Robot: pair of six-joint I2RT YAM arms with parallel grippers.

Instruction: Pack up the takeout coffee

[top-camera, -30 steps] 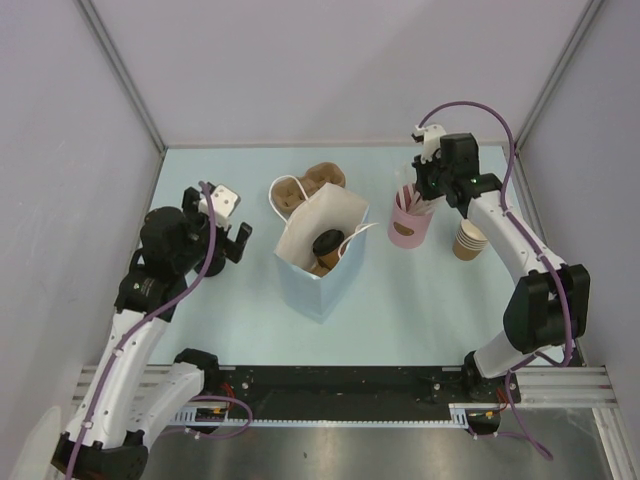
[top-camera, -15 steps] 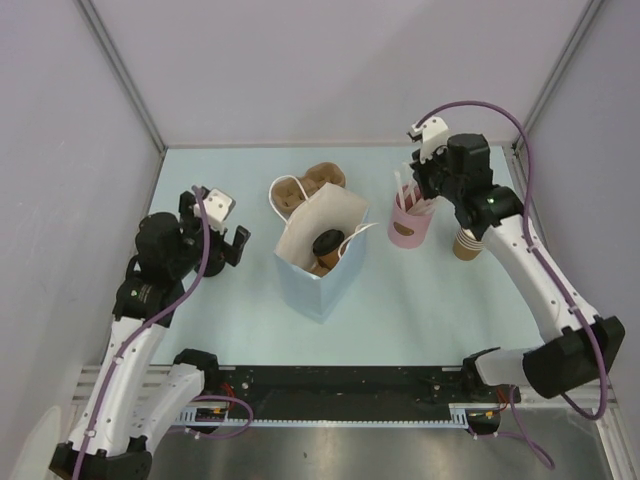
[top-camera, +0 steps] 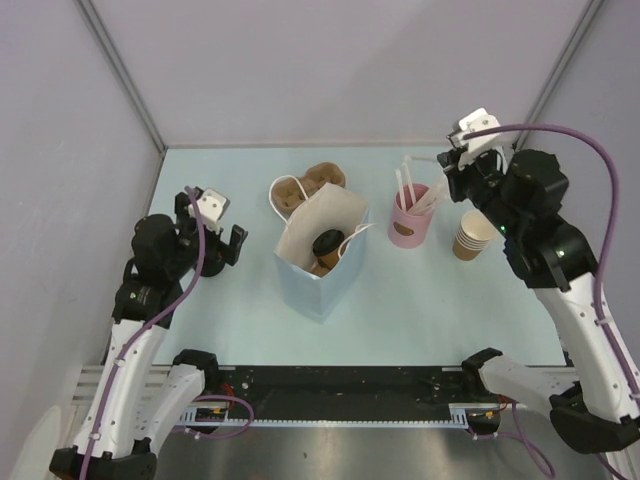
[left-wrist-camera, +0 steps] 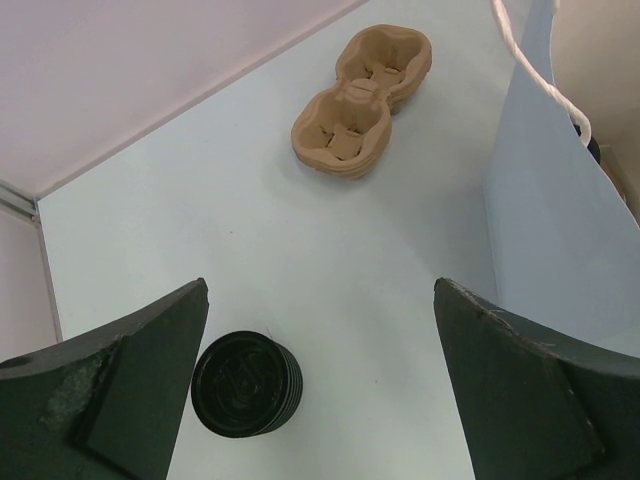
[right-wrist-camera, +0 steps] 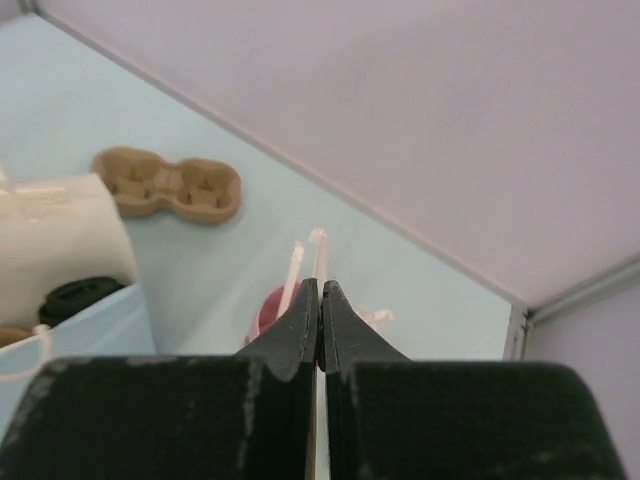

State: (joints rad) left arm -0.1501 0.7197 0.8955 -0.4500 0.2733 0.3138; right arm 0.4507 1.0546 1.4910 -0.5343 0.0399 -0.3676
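Observation:
The takeout coffee [top-camera: 326,243], a tan cup under a black lid, stands inside the open pale paper bag [top-camera: 320,285]. The right wrist view shows its lid [right-wrist-camera: 80,295] in the bag's mouth. My right gripper [top-camera: 446,175] hangs just right of the pink cup of straws [top-camera: 408,226]. It is shut [right-wrist-camera: 320,285] on a thin white straw [right-wrist-camera: 318,245] whose tip pokes out past the fingertips. My left gripper [top-camera: 215,238] is left of the bag. It is wide open [left-wrist-camera: 320,290] and holds nothing, above a stack of black lids [left-wrist-camera: 245,383].
A tan pulp cup carrier [top-camera: 312,183] lies behind the bag. A stack of nested tan cups [top-camera: 470,238] stands right of the pink cup. The bag's wall [left-wrist-camera: 550,250] rises close to my left gripper's right finger. Walls enclose the table on three sides.
My right gripper closed on a straw, and the arm swung up and to the right of the pink cup. The left arm drew slightly left, still open.

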